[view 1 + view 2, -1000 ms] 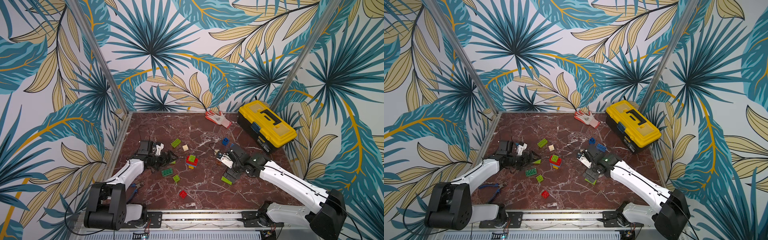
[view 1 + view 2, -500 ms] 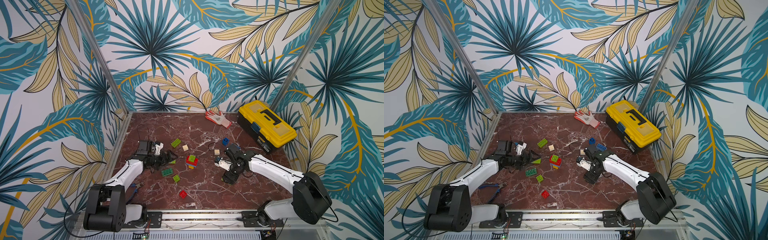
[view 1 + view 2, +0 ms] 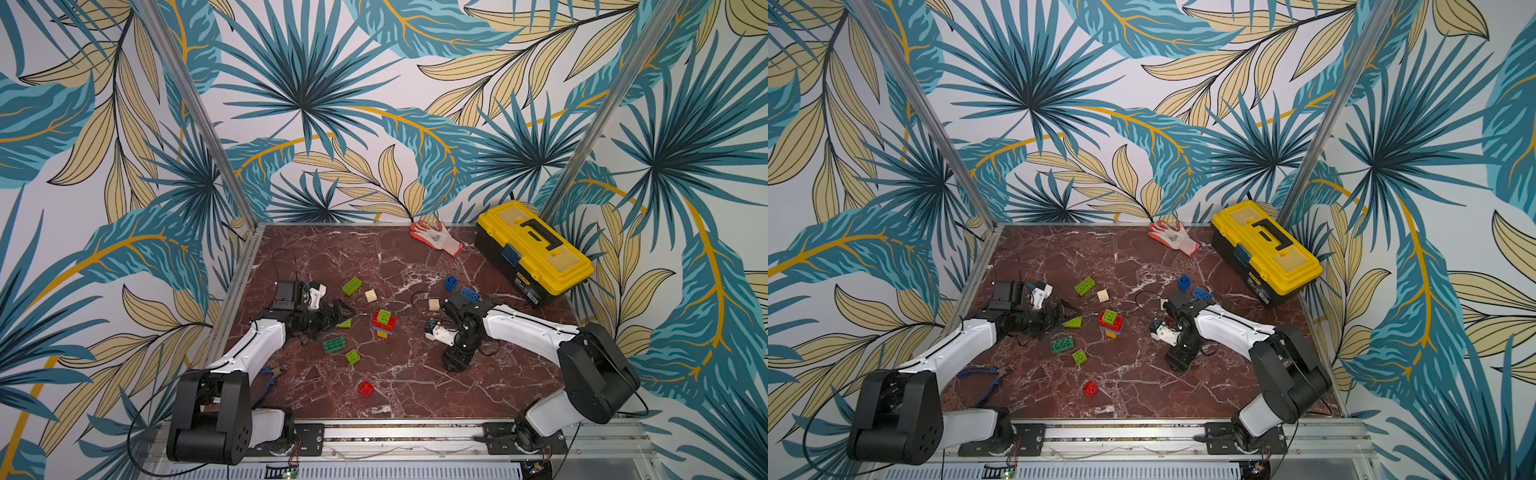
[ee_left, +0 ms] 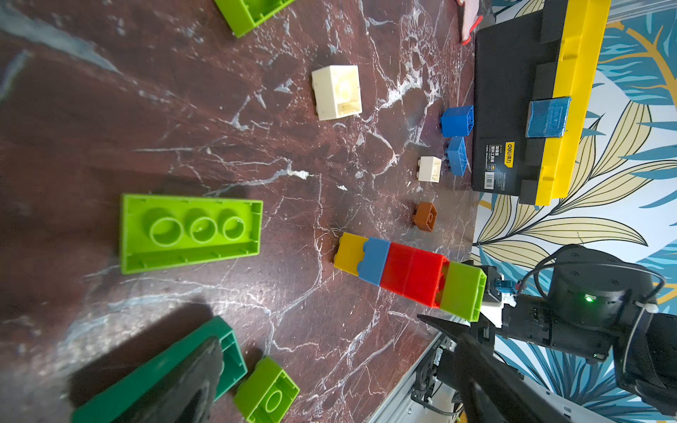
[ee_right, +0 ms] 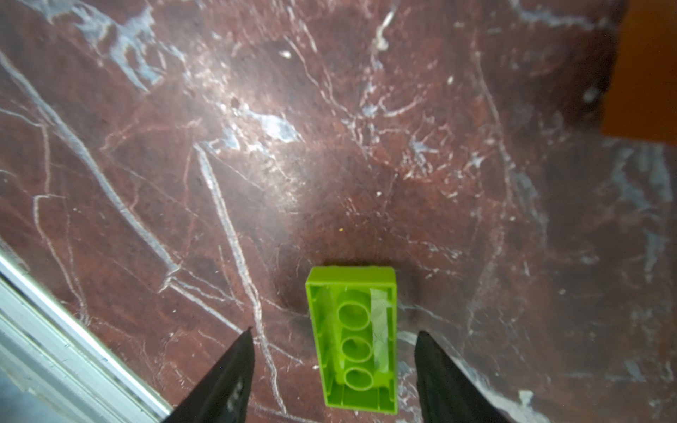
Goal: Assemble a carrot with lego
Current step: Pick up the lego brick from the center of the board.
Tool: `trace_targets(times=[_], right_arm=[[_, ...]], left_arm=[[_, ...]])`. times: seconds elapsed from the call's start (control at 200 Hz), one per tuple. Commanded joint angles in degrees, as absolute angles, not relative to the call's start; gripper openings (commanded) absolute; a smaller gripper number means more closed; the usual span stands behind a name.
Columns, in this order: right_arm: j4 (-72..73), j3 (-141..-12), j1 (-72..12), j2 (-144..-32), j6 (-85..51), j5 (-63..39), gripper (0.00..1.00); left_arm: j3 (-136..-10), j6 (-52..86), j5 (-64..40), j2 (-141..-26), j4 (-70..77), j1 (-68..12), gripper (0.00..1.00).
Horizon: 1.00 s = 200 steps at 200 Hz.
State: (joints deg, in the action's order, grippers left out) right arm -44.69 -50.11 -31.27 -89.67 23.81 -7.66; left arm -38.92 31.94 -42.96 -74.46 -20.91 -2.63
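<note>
The lego lies scattered on the marble table (image 3: 399, 257). A stack of yellow, blue, red and green bricks (image 3: 384, 324) (image 4: 406, 274) stands in the middle. My right gripper (image 3: 455, 365) (image 5: 334, 331) points straight down, open, around a light green oblong brick (image 5: 351, 340) lying studs down, with a gap on each side. That brick is hidden under the gripper in both top views. My left gripper (image 3: 341, 318) (image 4: 318, 329) hangs above the table, open, beside a light green brick (image 3: 344, 323) (image 4: 190, 232). One of its fingers (image 4: 183, 384) covers part of a dark green oblong brick (image 3: 335, 345).
Loose bricks: light green (image 3: 351, 286) (image 3: 353, 356), cream (image 3: 370, 295) (image 3: 434, 304), blue (image 3: 451, 282) (image 3: 470, 294), red (image 3: 365, 388), orange-brown (image 4: 425, 216). A yellow toolbox (image 3: 534, 253) and a glove (image 3: 436, 237) sit at the back right. Blue-handled pliers (image 3: 984, 376) lie front left.
My right arm has swung in and come down over the light green oblong brick, and its jaws have narrowed around it. The left arm has hardly moved.
</note>
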Motion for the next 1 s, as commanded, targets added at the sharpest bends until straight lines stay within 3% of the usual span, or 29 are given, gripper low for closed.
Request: trace_targets(times=[0.0, 0.185, 0.421, 0.556, 0.801, 0.996], right_arm=[[-45.4, -50.3, -31.2, -91.6, 23.6, -6.4, 0.68], [-46.4, -51.9, -31.2, -94.6, 22.6, -5.5, 0.62], [-47.8, -51.3, -31.5, -94.4, 20.4, -4.2, 0.48], [-48.9, -52.0, -33.7, -95.5, 20.0, -1.9, 0.46], [-49.8, -52.8, -34.3, -95.4, 19.6, -2.5, 0.27], [-53.6, -57.3, -34.3, -90.1, 17.6, -6.3, 0.26]], left_arm=[[-39.4, 32.0, -44.2, -73.2, -19.8, -2.0, 0.99], [-39.6, 32.4, -45.7, -72.8, -19.5, -2.1, 0.99], [-39.0, 34.2, -49.3, -72.1, -16.5, -3.3, 0.99], [-39.4, 35.6, -48.9, -72.5, -16.1, -5.2, 1.00], [-41.2, 38.3, -46.3, -73.8, -12.3, -9.3, 0.99], [-41.1, 39.0, -46.6, -77.9, -9.0, -9.6, 0.99]])
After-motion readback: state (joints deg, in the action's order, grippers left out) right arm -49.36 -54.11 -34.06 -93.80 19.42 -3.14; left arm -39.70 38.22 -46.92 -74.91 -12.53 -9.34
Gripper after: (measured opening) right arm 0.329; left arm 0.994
